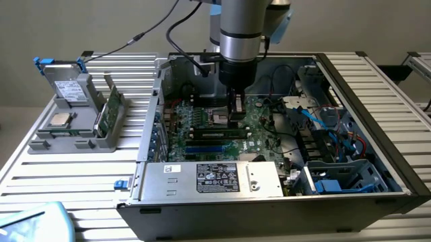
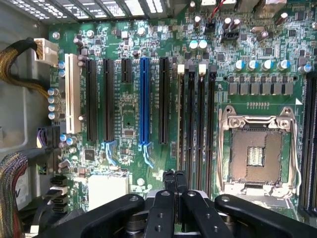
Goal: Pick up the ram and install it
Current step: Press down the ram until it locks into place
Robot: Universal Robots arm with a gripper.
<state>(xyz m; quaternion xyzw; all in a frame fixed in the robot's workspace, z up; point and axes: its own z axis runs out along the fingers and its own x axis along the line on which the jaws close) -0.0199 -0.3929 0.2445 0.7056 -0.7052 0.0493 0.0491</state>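
**Exterior view.** The open computer case (image 1: 397, 171) lies on its side on a slatted table (image 1: 67, 176), so the motherboard (image 1: 263, 138) faces up and can be reached from above. The arm comes down from the top centre of the frame. Its gripper (image 1: 235, 120) hangs low over the middle of the board, just behind a long dark strip with pale labels. This strip is judged to be the ram (image 1: 217, 134), lying along a memory slot and not carried. Whether the fingers touch it cannot be told from here. At the exterior view's left, a grey parts holder (image 1: 74, 136) stands well apart from the case. It keeps a wider green card (image 1: 110, 108) upright and a square silver processor chip (image 1: 60, 119) flat, each presented for a grasp from above.

**Wrist view.** The camera looks straight down on the board. The two black fingers (image 2: 169, 182) stand close together, almost closed, with nothing seen between them. Their tips lie over the near end of the parallel memory slots (image 2: 195, 124), beside the open processor socket (image 2: 256, 153). This narrow set suits pressing down on a thin edge rather than clasping it. Which slot holds the stick cannot be told in this view.
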